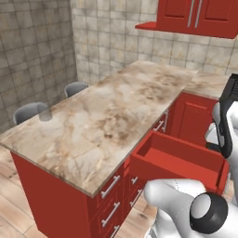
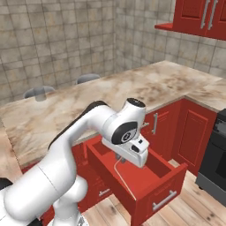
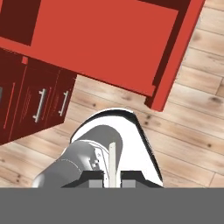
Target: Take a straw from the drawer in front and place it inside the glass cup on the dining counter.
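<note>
Between the two dark tips of the pincer (image 3: 112,178), closed on it, the straw (image 3: 113,162) is held, hanging as a thin pale line above the open drawer (image 2: 145,176). Fetching appears done. Carrying remains: the glass cup (image 1: 45,112) stands far off on the desk (image 1: 107,116).

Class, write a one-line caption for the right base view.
Gripper lifts the straw over the open drawer.
</note>
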